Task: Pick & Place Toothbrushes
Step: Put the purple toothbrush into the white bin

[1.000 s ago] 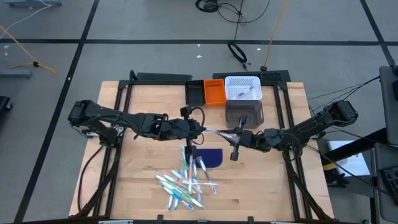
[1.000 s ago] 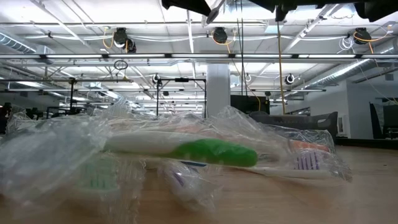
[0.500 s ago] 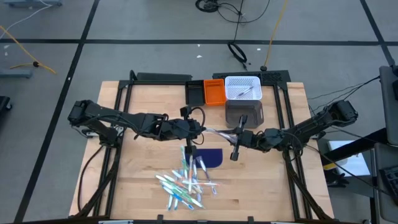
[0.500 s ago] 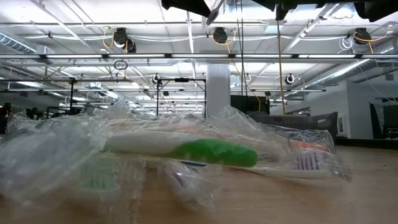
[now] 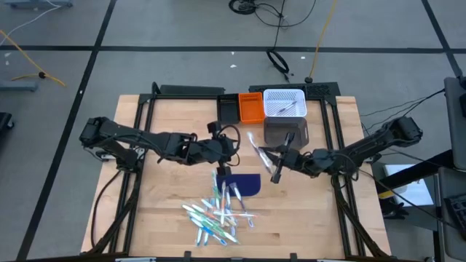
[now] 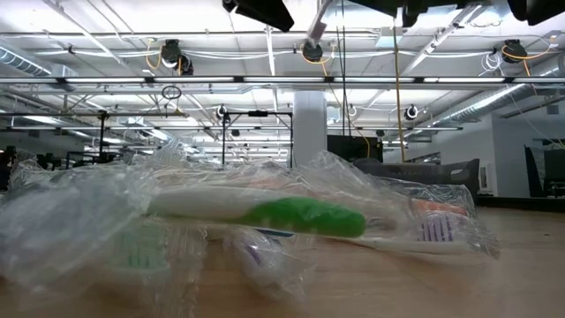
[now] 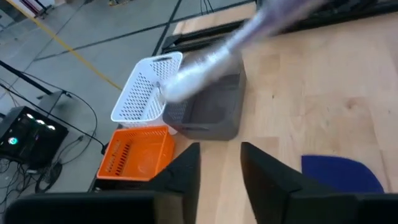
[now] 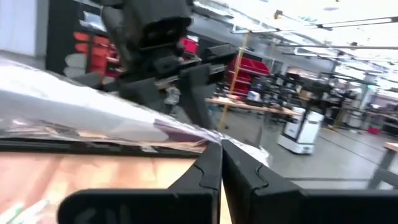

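Left gripper [image 5: 231, 145], mid-frame in the high view, has just let go: its fingers [image 7: 186, 171] now stand apart with nothing between them. Right gripper [image 5: 273, 154], beside it, stays clenched on the wrapped toothbrush [image 5: 256, 149], which has swung toward the grey bin [image 5: 286, 131] at upper centre. The handover looks complete. Remaining toothbrushes [image 5: 216, 216] lie lower centre.

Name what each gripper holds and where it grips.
The right gripper pinches the middle of a wrapped toothbrush. The left gripper is open, holding nothing.
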Robot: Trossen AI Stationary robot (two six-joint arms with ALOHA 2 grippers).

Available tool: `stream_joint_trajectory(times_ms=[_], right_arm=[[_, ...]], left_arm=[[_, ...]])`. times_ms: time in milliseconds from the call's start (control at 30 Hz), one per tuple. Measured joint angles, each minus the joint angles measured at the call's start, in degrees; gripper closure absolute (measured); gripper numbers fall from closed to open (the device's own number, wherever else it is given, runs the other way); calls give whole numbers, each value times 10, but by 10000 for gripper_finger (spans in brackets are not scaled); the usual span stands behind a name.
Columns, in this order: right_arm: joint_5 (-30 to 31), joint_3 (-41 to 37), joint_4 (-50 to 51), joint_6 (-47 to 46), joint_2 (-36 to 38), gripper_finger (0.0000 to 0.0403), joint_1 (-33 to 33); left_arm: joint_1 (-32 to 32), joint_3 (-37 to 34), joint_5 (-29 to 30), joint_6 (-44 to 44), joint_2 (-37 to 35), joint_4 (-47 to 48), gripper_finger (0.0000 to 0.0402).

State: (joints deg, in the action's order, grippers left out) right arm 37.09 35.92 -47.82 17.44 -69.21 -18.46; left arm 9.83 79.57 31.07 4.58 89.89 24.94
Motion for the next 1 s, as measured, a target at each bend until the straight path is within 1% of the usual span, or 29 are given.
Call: stream_joint_trajectory(times_ms=[167, 233, 333, 600, 767, 1000], right_arm=[[13, 0, 47, 5, 42, 403, 17], [34, 0, 74, 5, 59, 403, 33], [43, 0, 124, -3, 84, 403, 70], [48, 0, 264, -63, 122, 403, 211], [46, 0, 314, -78, 123, 403, 311], [-23, 0, 341, -79, 89, 403, 433]], left_arm=[[6, 0, 0, -24, 0, 9, 254], [12, 0, 0, -25, 0, 13, 253], [20, 0, 0, -35, 0, 21, 256], [41, 0, 0, -52, 0, 28, 269], [48, 0, 0, -52, 0, 28, 270], [49, 0, 0, -51, 0, 28, 270]])
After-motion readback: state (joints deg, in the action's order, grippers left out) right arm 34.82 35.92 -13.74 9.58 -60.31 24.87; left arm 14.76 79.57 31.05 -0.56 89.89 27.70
